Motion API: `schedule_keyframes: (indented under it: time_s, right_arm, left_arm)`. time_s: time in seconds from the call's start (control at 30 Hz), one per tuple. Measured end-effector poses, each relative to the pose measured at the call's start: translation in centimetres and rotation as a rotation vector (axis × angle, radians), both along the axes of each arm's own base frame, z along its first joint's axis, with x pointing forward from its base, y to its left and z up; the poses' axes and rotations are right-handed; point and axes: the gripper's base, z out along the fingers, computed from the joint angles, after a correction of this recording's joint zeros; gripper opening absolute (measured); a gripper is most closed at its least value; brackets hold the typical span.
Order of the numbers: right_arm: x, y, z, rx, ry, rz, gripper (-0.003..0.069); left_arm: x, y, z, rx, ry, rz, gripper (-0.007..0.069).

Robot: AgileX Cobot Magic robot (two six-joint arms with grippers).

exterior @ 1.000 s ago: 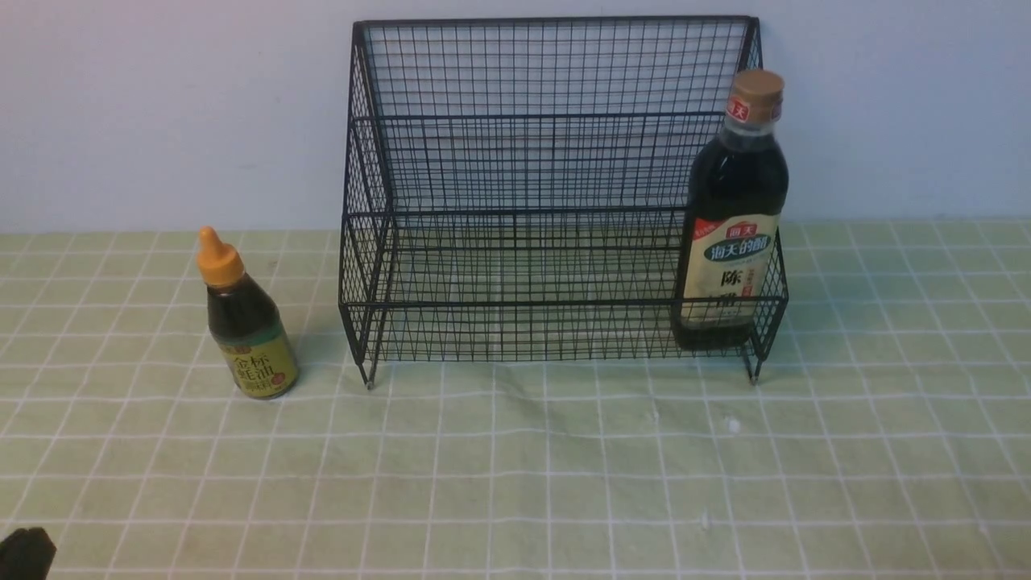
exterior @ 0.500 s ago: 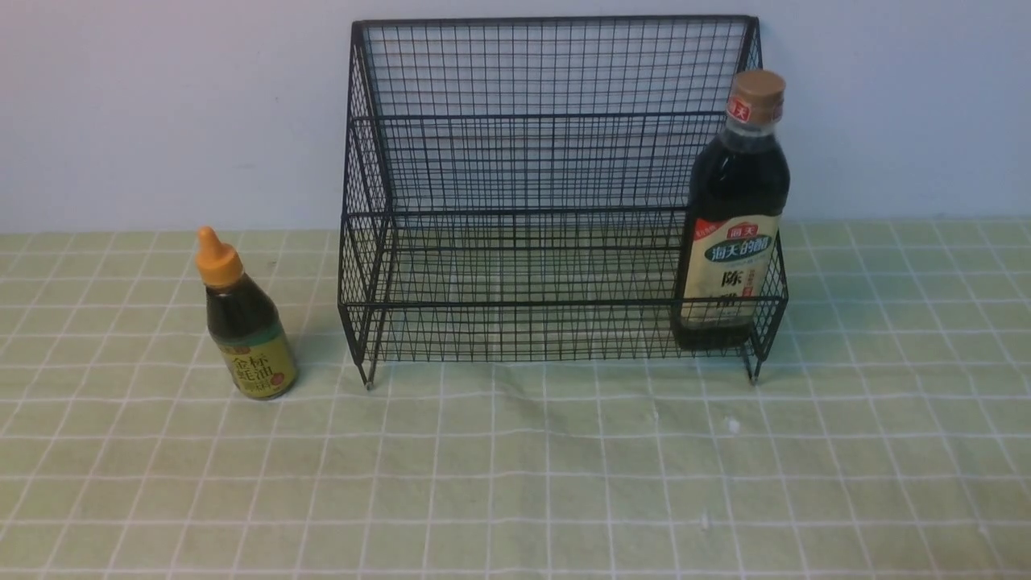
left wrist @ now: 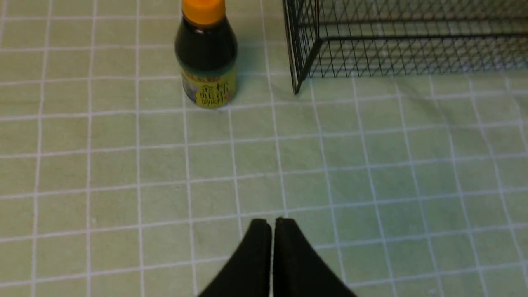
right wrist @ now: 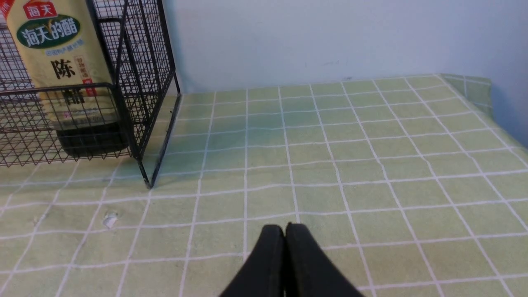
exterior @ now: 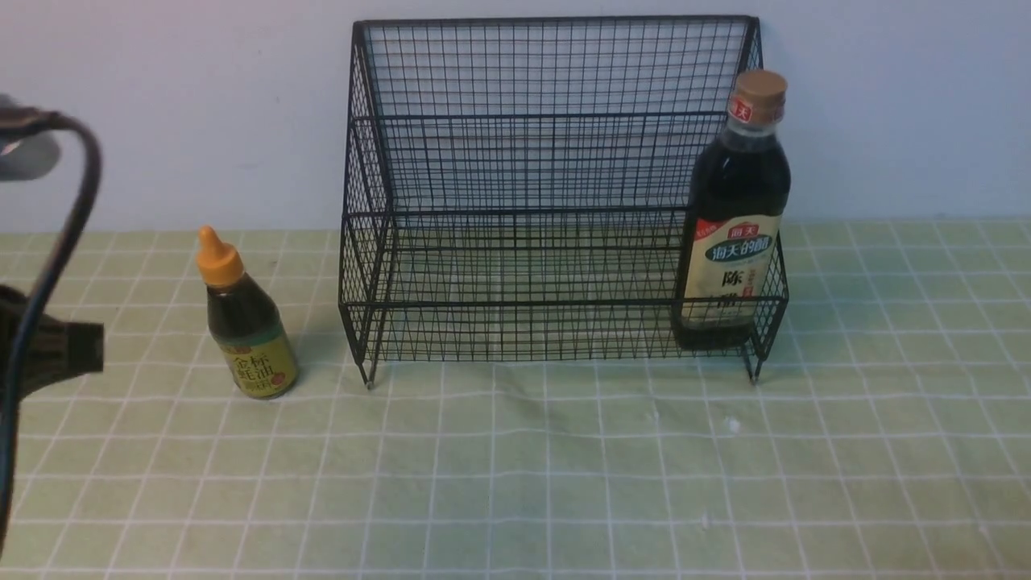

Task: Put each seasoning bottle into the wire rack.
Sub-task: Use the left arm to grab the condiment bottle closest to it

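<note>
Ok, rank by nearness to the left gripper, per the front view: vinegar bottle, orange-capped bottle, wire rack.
1. Orange-capped bottle: on the cloth, nearest.
2. Wire rack: middle.
3. Vinegar bottle: in the rack's right end.

In the front view, I have the wire rack (exterior: pixel 564 304) at the upper centre of the frame, before the wall (exterior: pixel 894 105). The vinegar bottle (exterior: pixel 731 234) stands in the rack's lower tier, at its right end. On the tablecloth (exterior: pixel 523 483), left of the rack and apart from it, the oyster sauce bottle (exterior: pixel 251 322) stands at centre left.
</note>
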Motion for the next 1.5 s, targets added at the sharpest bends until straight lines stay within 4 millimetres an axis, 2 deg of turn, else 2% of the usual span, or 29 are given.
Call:
schedule_keyframes:
  time_s: [0.03, 0.07, 0.1, 0.13, 0.17, 0.2, 0.37, 0.43, 0.53, 0.63, 0.67, 0.8, 0.83, 0.9, 0.97, 1.13, 1.2, 1.33, 1.47, 1.5]
  right_arm:
    - [0.0, 0.0, 0.0, 0.0, 0.0, 0.0, -0.0013]
    - [0.0, 0.0, 0.0, 0.0, 0.0, 0.0, -0.0013]
    - [0.0, 0.0, 0.0, 0.0, 0.0, 0.0, -0.0013]
    - [0.0, 0.0, 0.0, 0.0, 0.0, 0.0, -0.0013]
    - [0.0, 0.0, 0.0, 0.0, 0.0, 0.0, -0.0013]
    - [0.0, 0.0, 0.0, 0.0, 0.0, 0.0, -0.0013]
    - [0.0, 0.0, 0.0, 0.0, 0.001, 0.0, -0.0013]
    - [0.0, 0.0, 0.0, -0.001, 0.001, 0.0, -0.0013]
    - [0.0, 0.0, 0.0, -0.001, 0.001, 0.0, -0.0013]
    - [0.0, 0.0, 0.0, -0.001, 0.001, 0.0, -0.0013]
    - [0.0, 0.0, 0.0, -0.001, 0.001, 0.0, -0.0013]
    - [0.0, 0.0, 0.0, -0.001, 0.001, 0.0, -0.0013]
    - [0.0, 0.0, 0.0, -0.001, 0.001, 0.0, -0.0013]
    - [0.0, 0.0, 0.0, -0.001, 0.001, 0.0, -0.0013]
    - [0.0, 0.0, 0.0, -0.001, 0.001, 0.0, -0.0013]
    - [0.0, 0.0, 0.0, -0.001, 0.001, 0.0, -0.0013]
    - [0.0, 0.0, 0.0, -0.001, 0.001, 0.0, -0.0013]
    - [0.0, 0.0, 0.0, -0.001, 0.001, 0.0, -0.0013]
    - [0.0, 0.0, 0.0, -0.001, 0.001, 0.0, -0.0013]
    - [0.0, 0.0, 0.0, -0.001, 0.001, 0.0, -0.0013]
  left_arm:
    - [1.3, -0.1, 0.1, 0.014, 0.044, -0.021, -0.0007]
    - [1.6, -0.1, 0.1, 0.015, 0.046, -0.023, -0.0007]
    - [3.8, -0.2, 0.1, 0.024, 0.114, -0.04, -0.0007]
    - [4.3, -0.3, 0.1, 0.026, 0.128, -0.043, -0.0007]
    - [6.1, -0.3, 0.0, 0.031, 0.178, -0.053, -0.0007]
    - [6.3, -0.4, -0.1, 0.031, 0.184, -0.053, -0.0007]
    - [11.3, -0.3, -1.1, 0.066, 0.273, -0.062, 0.0011]
    - [12.2, -0.2, -1.3, 0.086, 0.279, -0.061, 0.0028]
    - [13.6, 0.1, -1.8, 0.126, 0.255, -0.051, 0.009]
    - [15.2, 0.3, -2.2, 0.151, 0.165, -0.035, 0.0223]
    - [15.3, 0.3, -2.3, 0.15, 0.155, -0.033, 0.0232]
    - [17.1, 0.1, -3.4, 0.137, 0.102, -0.022, 0.0414]
    - [17.2, 0.1, -3.4, 0.136, 0.098, -0.021, 0.043]
    - [18.2, 0.1, -4.6, 0.132, 0.1, -0.019, 0.0511]
    - [18.8, 0.0, -5.7, 0.132, 0.118, -0.02, 0.054]
    - [20.2, 0.0, -8.8, 0.135, 0.195, -0.024, 0.0546]
    - [20.4, 0.0, -9.2, 0.135, 0.202, -0.025, 0.0538]
    - [20.9, -0.1, -9.9, 0.135, 0.203, -0.024, 0.0472]
    - [20.9, 0.0, -10.0, 0.137, 0.207, -0.024, 0.0293]
    - [20.9, 0.0, -10.0, 0.138, 0.212, -0.024, 0.0277]
